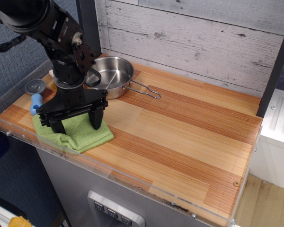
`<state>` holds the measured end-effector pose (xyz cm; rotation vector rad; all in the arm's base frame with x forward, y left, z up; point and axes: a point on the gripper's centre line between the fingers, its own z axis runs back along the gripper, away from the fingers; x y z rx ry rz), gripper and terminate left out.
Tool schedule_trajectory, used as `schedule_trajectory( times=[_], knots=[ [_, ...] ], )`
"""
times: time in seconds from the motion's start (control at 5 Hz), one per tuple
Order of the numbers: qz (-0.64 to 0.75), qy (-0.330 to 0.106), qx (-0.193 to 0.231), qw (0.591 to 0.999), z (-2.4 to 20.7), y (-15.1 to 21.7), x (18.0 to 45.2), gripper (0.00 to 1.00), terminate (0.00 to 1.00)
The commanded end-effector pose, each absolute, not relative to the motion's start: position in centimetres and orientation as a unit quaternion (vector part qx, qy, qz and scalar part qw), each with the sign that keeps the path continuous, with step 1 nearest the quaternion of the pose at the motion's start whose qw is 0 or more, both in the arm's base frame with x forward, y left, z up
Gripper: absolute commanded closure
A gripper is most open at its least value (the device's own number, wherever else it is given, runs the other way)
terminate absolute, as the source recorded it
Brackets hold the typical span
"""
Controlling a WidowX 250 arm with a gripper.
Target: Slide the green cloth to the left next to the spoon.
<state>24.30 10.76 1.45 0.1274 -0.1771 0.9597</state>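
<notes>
The gripper (76, 124) stands with its fingers spread wide, both tips pressed down onto the green cloth (78, 135) at the table's (180, 137) front left. The spoon (36, 93) lies just beside the cloth's left edge; the pan (112, 75) sits behind.

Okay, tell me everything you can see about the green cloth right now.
The green cloth is light lime-green with a fine woven, microfibre look, folded into a rough square with a thick rolled front edge. It lies flat near the table's front left corner, by the spoon. The gripper stands on it, open, both fingertips pressing into the fabric.
</notes>
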Motion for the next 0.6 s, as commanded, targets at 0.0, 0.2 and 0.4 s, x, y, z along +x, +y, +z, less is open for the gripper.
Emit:
schedule_trajectory(
  times=[0.0,0.2,0.4],
  knots=[
    [0.452,-0.119,0.047,0.883,3.1,9.8,25.9,0.0,0.0],
    [0.444,-0.144,0.003,0.884,5.3,9.2,27.2,0.0,0.0],
    [0.427,-0.171,0.006,0.888,9.6,8.2,28.4,0.0,0.0]
  ],
)
